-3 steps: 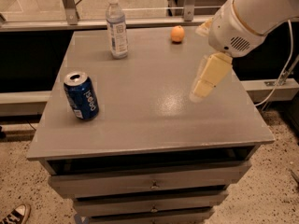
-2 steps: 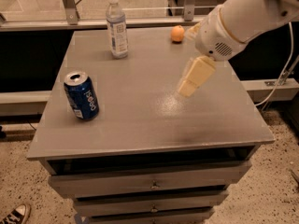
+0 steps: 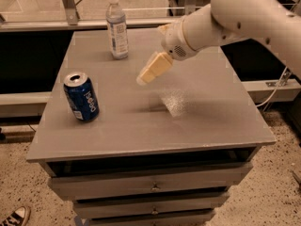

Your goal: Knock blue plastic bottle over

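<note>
The blue plastic bottle (image 3: 116, 26) stands upright at the back left of the grey table top (image 3: 197, 121). It is clear with a white cap and a white-and-blue label. My gripper (image 3: 146, 75) hangs above the middle of the table, to the right of the bottle and lower in the view, apart from it. It holds nothing. The white arm comes in from the upper right.
A dark blue soda can (image 3: 82, 97) stands upright at the table's left side, near the front. The table has drawers below its front edge. A low rail runs behind the table. A shoe (image 3: 14, 216) shows on the floor at the lower left.
The gripper and arm have swung left across the table, toward the bottle. The arm now hides the orange thing at the back. Bottle and can have not moved.
</note>
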